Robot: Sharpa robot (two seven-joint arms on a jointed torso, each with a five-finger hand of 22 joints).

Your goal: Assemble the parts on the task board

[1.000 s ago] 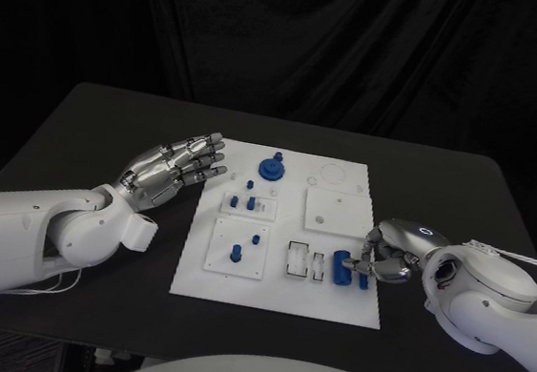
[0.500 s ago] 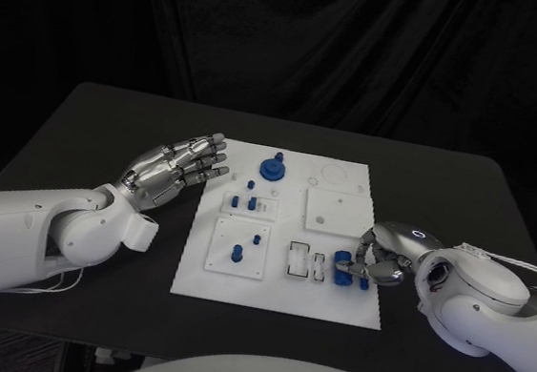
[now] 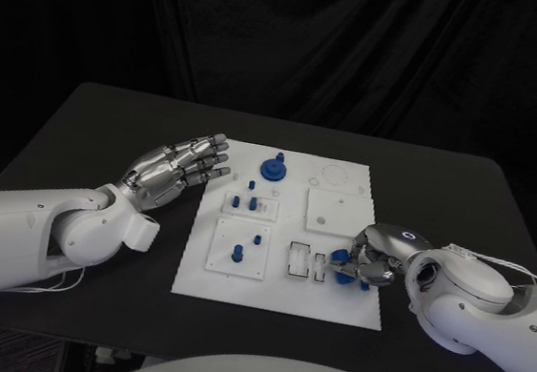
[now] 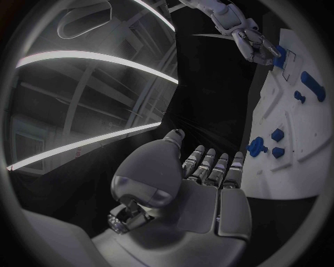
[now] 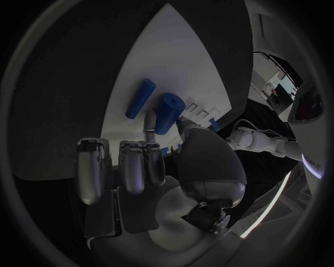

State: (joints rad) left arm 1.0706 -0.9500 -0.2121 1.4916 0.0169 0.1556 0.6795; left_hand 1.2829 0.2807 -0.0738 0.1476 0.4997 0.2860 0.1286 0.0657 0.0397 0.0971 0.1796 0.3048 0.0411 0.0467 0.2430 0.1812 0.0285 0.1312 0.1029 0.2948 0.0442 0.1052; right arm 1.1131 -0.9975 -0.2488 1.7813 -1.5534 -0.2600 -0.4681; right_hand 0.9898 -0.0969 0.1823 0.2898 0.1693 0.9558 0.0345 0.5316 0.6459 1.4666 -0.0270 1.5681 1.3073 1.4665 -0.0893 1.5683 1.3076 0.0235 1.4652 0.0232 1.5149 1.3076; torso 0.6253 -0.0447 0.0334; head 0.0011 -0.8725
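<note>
Black tabletop [image 3: 110, 135], dark curtains behind, no readable labels; right robot hand [image 3: 371, 257] pinches a blue part [image 5: 167, 113], left robot hand [image 3: 177, 167] open at 9 o'clock of the task board [image 3: 281, 295].

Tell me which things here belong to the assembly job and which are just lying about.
Job:
- task board
- blue cylinder pinched in the right hand
- blue rod lying on the board beside it
- blue knob and small blue pegs standing in the board

Just there:
- black table
- left hand, holding nothing, beside the board
</note>
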